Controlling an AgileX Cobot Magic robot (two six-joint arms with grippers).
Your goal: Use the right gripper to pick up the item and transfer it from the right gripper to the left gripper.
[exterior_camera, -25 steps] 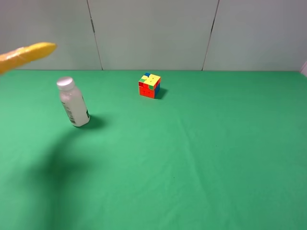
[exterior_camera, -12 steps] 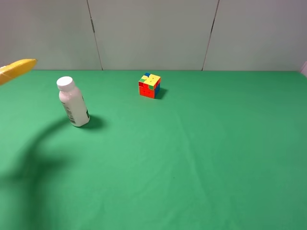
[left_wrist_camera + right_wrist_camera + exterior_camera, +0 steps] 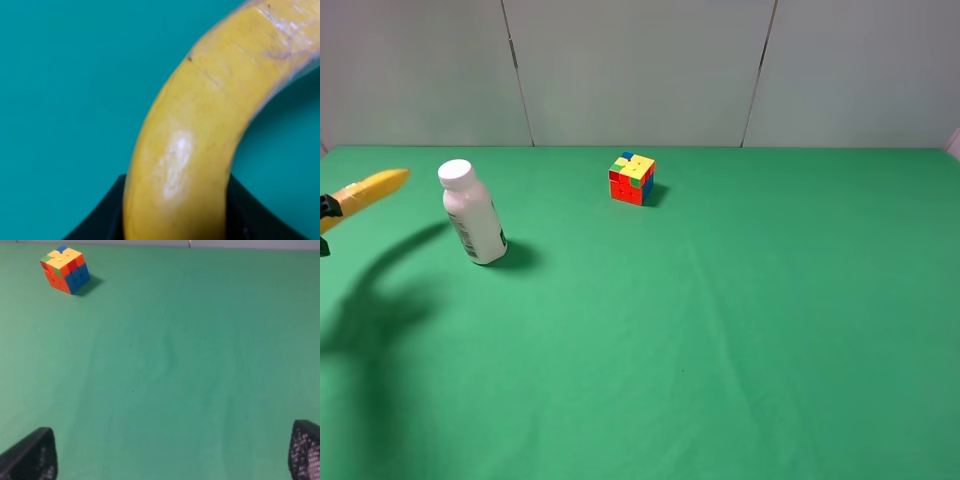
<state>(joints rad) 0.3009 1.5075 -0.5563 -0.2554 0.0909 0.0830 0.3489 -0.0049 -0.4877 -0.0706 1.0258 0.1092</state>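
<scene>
At the left edge of the exterior high view I see the banana held up over the green cloth, with its shadow falling on the cloth nearer to me. The left gripper shows only as a little black at the frame edge, at the banana's left end. The long axis runs from that grip toward the right and a little far, and the free tip points at the cap of the white bottle, near it but apart. The puzzle cube stands far back, well apart.

From the left wrist view, the black fingers are clamped on the yellow body from both sides, and the fruit curves away from them over the cloth.

From the right wrist view, the right gripper has its fingers wide apart with nothing between them, only cloth, and the cube ahead. I judge the banana is being lowered. The left arm has the banana, and the right gripper is not seen near it.
</scene>
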